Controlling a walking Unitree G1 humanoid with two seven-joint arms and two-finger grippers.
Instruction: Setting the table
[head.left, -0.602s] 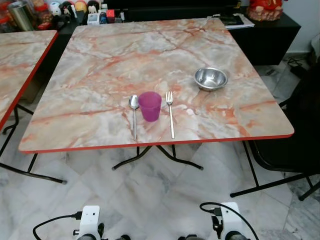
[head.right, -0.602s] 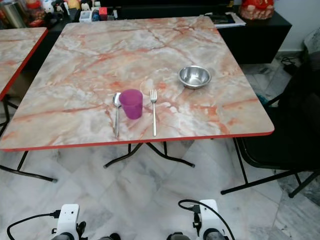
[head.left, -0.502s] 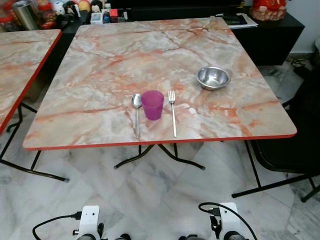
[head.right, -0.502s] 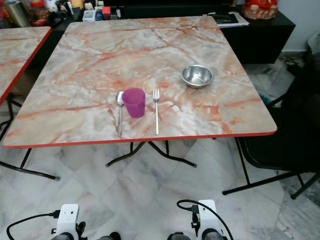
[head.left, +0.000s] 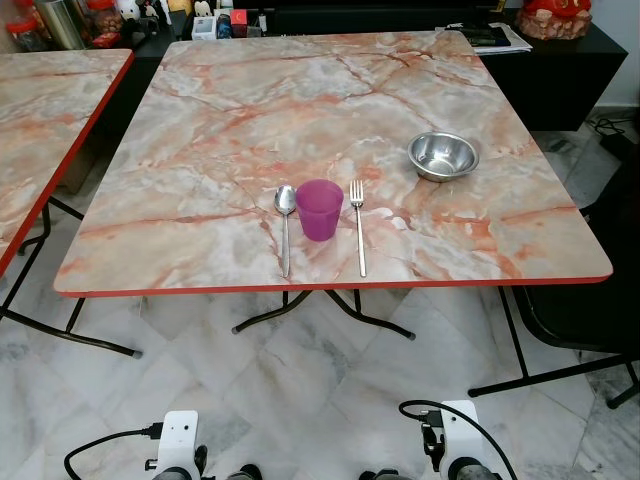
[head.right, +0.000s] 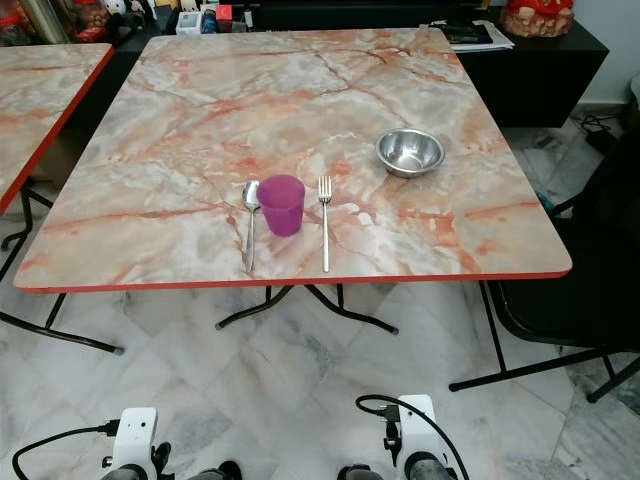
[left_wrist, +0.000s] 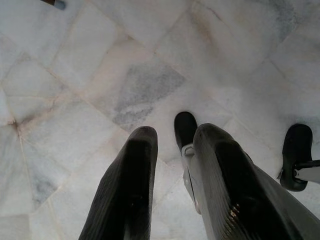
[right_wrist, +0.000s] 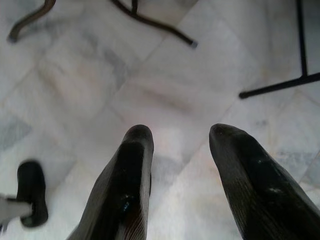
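A marble-patterned table (head.left: 200, 150) with a red edge stands before me. Near its front edge a purple cup (head.left: 319, 209) sits upright between a spoon (head.left: 285, 225) on its left and a fork (head.left: 359, 225) on its right. A steel bowl (head.left: 442, 155) rests farther back on the right. Both arms hang low over the floor. My left gripper (left_wrist: 172, 135) is open with nothing between its fingers. My right gripper (right_wrist: 180, 134) is open too, above bare floor tiles.
A second marble table (head.left: 40, 110) stands to the left. A black chair (head.left: 600, 300) is at the table's right side. A dark sideboard (head.left: 540, 60) with small items runs along the back. Table legs (head.left: 320, 310) cross beneath the tabletop.
The whole picture has shifted: the table now sits slightly more to the right, so the camera moved. The cup, spoon, fork and bowl keep their places on the table.
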